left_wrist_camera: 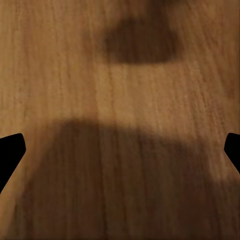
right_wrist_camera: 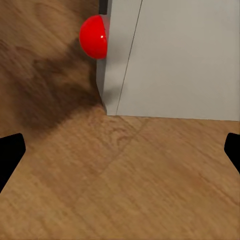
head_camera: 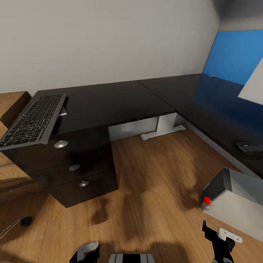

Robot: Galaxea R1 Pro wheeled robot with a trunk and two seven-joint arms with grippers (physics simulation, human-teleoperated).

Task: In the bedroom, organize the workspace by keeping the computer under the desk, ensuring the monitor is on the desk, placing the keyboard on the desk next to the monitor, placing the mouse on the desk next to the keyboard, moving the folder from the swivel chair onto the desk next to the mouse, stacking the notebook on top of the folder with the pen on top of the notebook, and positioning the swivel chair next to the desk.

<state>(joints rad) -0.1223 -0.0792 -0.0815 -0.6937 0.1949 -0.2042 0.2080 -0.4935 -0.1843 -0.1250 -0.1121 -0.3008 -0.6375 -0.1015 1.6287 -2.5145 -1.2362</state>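
The long L-shaped black-topped desk (head_camera: 120,100), with its white metal leg (head_camera: 165,127) and dark drawers, runs from the left to the far right, where the upright blue back panel (head_camera: 235,54) stands behind it. Most of the top is bare, so the task looks barely begun.

A tilted white panel (head_camera: 252,84) stands at the right edge of the head view over the desk. It may be the monitor's back, though too little shows to be sure.

On the light wood floor (head_camera: 153,182), near right and just beside the desk's right wing, stands a grey-white boxy unit (head_camera: 233,199) with a red dot (right_wrist_camera: 95,36) at a lower corner. I cannot tell whether it is the computer or the monitor. Either way it probably has to be moved.

The flat dark keyboard (head_camera: 33,118) lies tilted at the desk's far left end and overhangs the edge, well apart from the white panel. It is on the desk, but not yet placed.

A small dark flat item (head_camera: 248,147) lies on the right wing. It could be the mouse or a stand; I cannot tell.

The left gripper (left_wrist_camera: 120,152) hangs over bare floor with its jaws released and empty. The right gripper (right_wrist_camera: 120,155) is near the boxy unit, also spread wide and holding nothing.
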